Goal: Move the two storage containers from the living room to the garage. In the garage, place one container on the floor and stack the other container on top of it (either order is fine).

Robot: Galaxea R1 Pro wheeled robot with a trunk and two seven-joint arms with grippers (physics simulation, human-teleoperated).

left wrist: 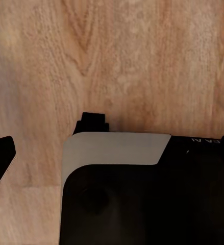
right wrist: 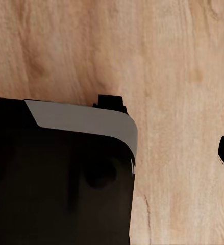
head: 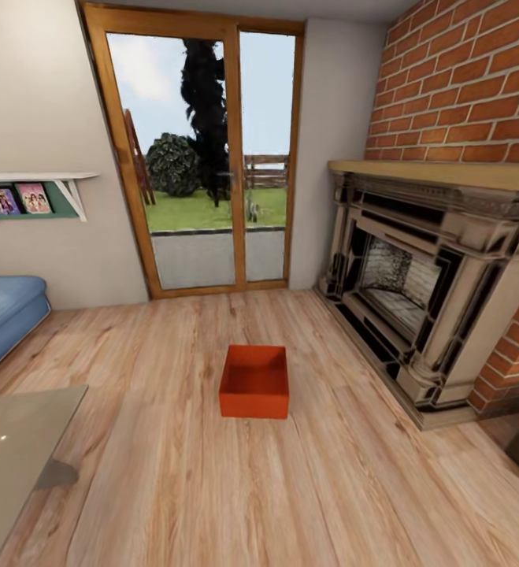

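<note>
Because the red-orange, lidless rectangular plastic bin [head: 253, 382] sits alone on the light wood-plank floor [head: 212, 488] between the glass garden doors [head: 204, 157] and brick fireplace [head: 417, 307], apparently unclaimed, I cannot tell whether either arm's tool is open or closed

Body shell, left wrist view: glossy black housing [left wrist: 142, 204] with a rounded corner, topped by a flat light-grey band [left wrist: 117, 148].
Marking: small white letters on the black edge [left wrist: 202, 140], too cut off to read.
Small part: black blocky tab [left wrist: 94, 121] above the grey band.
Body shell, right wrist view: same black housing [right wrist: 55, 194], grey band [right wrist: 86, 122] curving round its corner, black tab [right wrist: 112, 103] above.
</note>
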